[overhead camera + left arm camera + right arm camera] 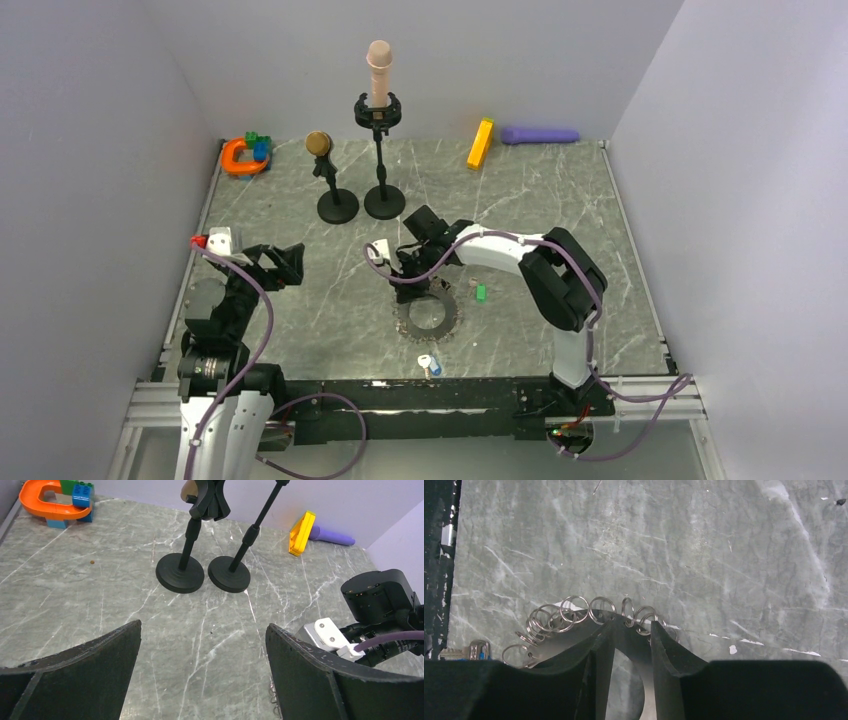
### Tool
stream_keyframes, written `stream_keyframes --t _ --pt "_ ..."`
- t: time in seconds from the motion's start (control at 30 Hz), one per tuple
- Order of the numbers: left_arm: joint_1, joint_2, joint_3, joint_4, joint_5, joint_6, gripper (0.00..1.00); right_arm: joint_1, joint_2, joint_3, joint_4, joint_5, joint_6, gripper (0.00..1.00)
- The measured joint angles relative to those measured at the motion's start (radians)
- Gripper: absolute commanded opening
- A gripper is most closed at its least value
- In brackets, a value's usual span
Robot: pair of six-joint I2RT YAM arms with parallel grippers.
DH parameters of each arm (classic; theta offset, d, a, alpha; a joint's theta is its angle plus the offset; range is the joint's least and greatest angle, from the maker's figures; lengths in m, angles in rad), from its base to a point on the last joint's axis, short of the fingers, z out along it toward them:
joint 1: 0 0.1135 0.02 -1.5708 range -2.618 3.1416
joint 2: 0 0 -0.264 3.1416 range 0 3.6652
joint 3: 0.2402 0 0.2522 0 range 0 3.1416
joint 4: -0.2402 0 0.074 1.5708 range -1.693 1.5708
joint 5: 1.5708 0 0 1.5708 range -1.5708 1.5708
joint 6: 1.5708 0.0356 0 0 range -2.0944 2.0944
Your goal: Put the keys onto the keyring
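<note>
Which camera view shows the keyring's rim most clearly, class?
The right wrist view: up close, the keyring is a dark band strung with small wire loops, the right gripper straddling it. The top view shows its whole round outline but tiny; the left wrist view catches only a few loops at its bottom edge.

keyring near side hidden behind fingers; green key too small for detail
</note>
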Motion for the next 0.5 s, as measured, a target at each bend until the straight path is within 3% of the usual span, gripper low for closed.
stream_keyframes --t 0.33,0.5 --pt "0.0 0.0 -0.006 -0.01 0.0 0.0 0.98 0.026 0.028 0.001 0.014 0.003 0.003 0.31" --pt "0.0 -0.003 -0.006 -0.012 0.0 0.0 0.98 0.031 0.045 0.008 0.008 0.003 -0.003 0.2"
